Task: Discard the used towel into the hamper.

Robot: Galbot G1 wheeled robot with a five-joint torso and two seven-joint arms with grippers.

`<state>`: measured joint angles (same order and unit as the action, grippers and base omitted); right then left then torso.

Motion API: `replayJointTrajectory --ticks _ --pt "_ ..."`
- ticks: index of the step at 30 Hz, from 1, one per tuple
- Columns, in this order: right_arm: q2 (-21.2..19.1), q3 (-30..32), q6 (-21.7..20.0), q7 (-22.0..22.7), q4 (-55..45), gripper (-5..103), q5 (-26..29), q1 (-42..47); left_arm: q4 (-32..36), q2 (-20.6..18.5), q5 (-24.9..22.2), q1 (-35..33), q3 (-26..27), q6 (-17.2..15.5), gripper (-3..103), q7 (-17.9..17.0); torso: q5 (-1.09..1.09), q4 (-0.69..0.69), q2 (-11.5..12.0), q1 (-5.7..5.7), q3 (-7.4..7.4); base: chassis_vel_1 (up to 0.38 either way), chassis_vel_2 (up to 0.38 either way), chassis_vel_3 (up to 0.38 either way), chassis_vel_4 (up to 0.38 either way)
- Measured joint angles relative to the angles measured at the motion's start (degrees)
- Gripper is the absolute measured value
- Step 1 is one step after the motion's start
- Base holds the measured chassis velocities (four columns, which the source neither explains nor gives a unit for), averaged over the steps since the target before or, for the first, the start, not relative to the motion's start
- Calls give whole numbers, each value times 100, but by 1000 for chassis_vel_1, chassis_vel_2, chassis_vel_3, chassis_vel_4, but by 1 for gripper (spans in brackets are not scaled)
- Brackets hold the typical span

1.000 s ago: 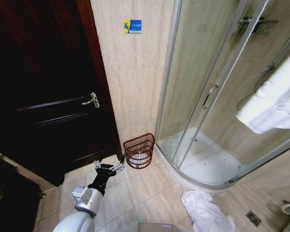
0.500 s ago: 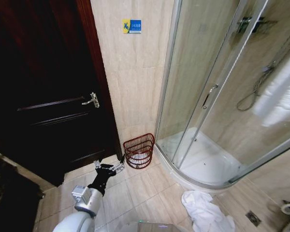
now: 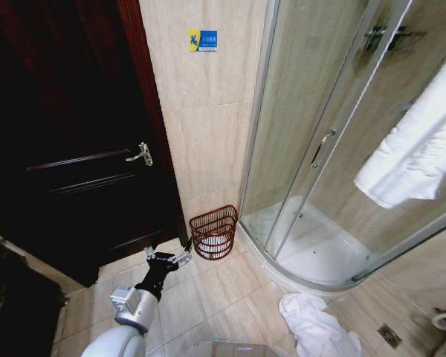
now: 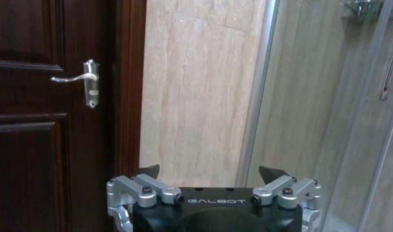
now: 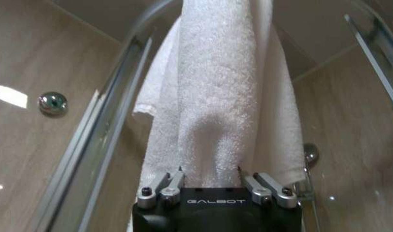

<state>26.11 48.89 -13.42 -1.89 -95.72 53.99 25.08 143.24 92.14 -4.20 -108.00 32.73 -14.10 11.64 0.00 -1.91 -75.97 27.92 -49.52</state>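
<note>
Two towels are in sight. One white towel (image 3: 416,156) hangs high at the right of the head view, in front of the shower glass; in the right wrist view the same towel (image 5: 219,96) hangs between the fingers of the right gripper (image 5: 209,180), which are closed narrowly on its folds. A second white towel (image 3: 316,323) lies crumpled on the floor tiles just outside the shower's curved curb.

The hamper (image 3: 214,230) stands on the floor with its flat back against the tiled wall, between the dark door (image 3: 67,141) and the shower (image 3: 320,149) frame. Something pale seems to lie in its bottom, though the wire weave makes that hard to judge.

The left gripper (image 3: 168,260) is well above the floor, and in the head view appears just beside the hamper on the door side and apart from it. In the left wrist view the left gripper (image 4: 213,174) has its fingers spread wide with nothing between them, pointing at the wall strip between door and shower. A silver handle (image 4: 84,82) sits on the door, and a blue sign (image 3: 203,40) is fixed on the wall above the hamper.
</note>
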Motion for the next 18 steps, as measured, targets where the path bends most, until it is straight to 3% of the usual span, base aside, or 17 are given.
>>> replayJointTrajectory --ticks 7,18 --pt "6 173 268 -1 -269 12 -29 233 0 0 0 0 0 0 100 0 0 -1 0 0 0 0 0 0 0" --pt "-23 1016 668 111 -821 10 -637 975 0 0 0 0 0 0 100 0 0 0 0 0 0 0 0 0 0"
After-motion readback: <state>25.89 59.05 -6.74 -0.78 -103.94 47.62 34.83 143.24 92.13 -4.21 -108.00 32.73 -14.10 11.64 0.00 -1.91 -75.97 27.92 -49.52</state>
